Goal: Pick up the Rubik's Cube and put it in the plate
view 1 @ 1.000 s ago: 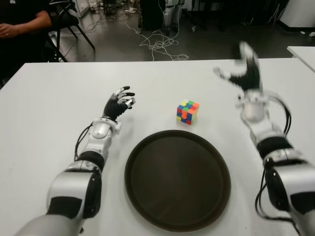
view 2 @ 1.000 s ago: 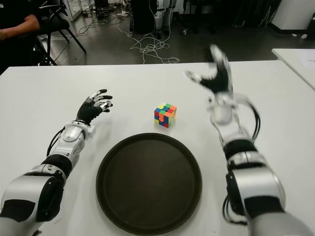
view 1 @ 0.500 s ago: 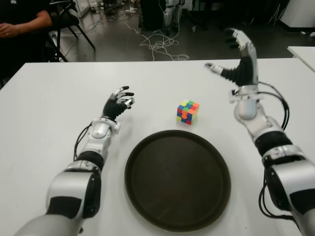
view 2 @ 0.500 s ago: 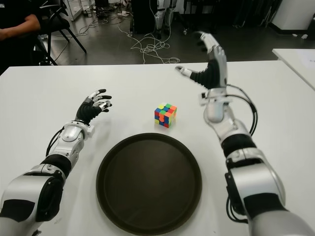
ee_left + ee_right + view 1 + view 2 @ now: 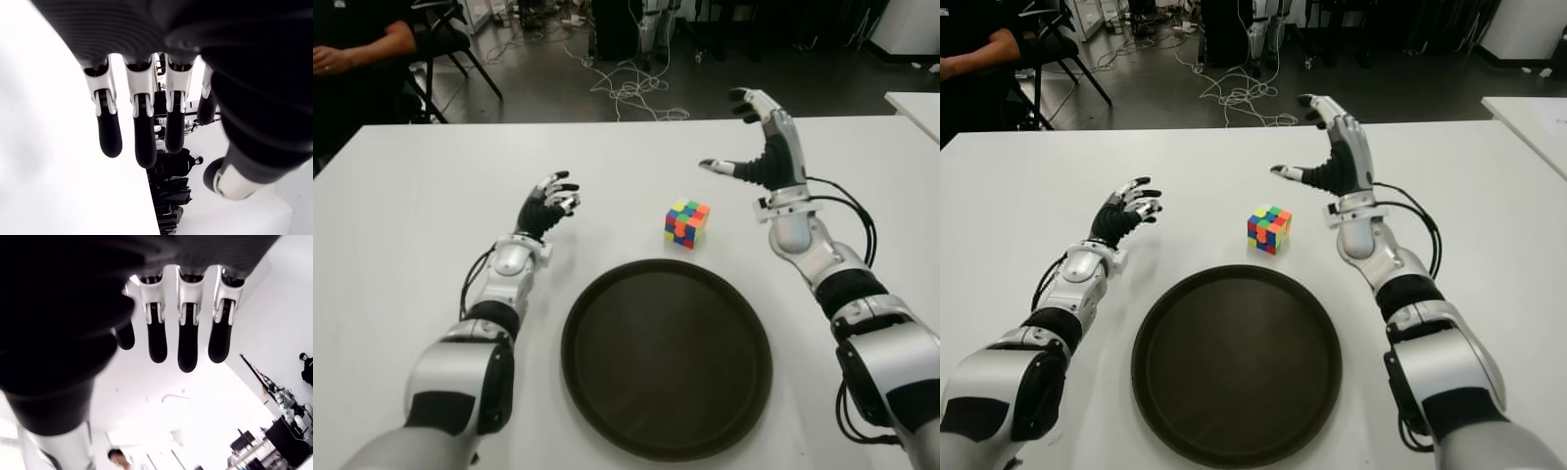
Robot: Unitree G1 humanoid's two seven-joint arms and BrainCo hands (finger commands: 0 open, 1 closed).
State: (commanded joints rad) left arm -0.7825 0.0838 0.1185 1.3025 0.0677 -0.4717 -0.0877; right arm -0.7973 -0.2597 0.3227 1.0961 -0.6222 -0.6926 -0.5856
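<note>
The Rubik's Cube (image 5: 686, 223) stands on the white table (image 5: 411, 215) just behind the far rim of the round dark plate (image 5: 667, 358), with nothing touching it. My right hand (image 5: 756, 149) hovers above the table to the right of the cube and a little behind it, fingers spread wide, thumb pointing toward the cube, holding nothing. My left hand (image 5: 551, 202) shows to the left of the cube, fingers loosely extended and empty. In the wrist views the left hand's fingers (image 5: 137, 137) and the right hand's fingers (image 5: 186, 342) hang straight with nothing in them.
A person sits at the far left behind the table (image 5: 352, 59). Cables (image 5: 631, 93) lie on the floor beyond the far edge. A second white table (image 5: 915, 103) shows at the right edge.
My right hand has moved left toward the cube, still high and to the right of it. The cube, plate and left hand have not moved.
</note>
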